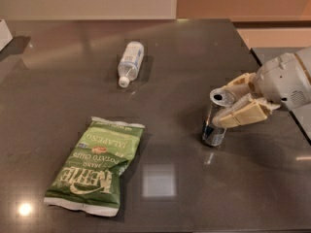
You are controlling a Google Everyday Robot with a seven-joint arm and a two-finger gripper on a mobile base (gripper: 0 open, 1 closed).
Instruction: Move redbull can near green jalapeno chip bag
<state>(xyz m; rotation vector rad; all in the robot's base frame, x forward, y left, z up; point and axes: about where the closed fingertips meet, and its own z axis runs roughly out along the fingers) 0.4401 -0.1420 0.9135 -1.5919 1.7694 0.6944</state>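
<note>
The gripper (218, 107) is seen at the right side of the table, reaching in from the right edge. Its two pale, cream-coloured fingers (243, 114) are drawn in around the upper part of the redbull can (213, 132). One finger is seen across the near side of the can just below its top, and the other is seen at the far side of the rim. The can is between them but not yet held, as the fingers are still closing. Behind the fingers, the rounded white wrist housing (286, 79) is seen running off to the right.

The redbull can is shown roughly upright, with its base on the table (194, 47). Its silver top is open to view and blue patches are visible low on its side. A faint reflection is cast on the glossy dark grey surface just below it.

The green jalapeno chip bag (95, 166) is laid flat well to the left of the can and somewhat nearer. Its lettering is turned upside down from this view, and its pale end seams are seen at the near and far ends. Bare table lies between bag and can.

A clear plastic bottle (130, 62) with a white cap is laid on its side at the far middle of the table, its cap pointed toward the near side. It is well apart from both the bag and the can.
</note>
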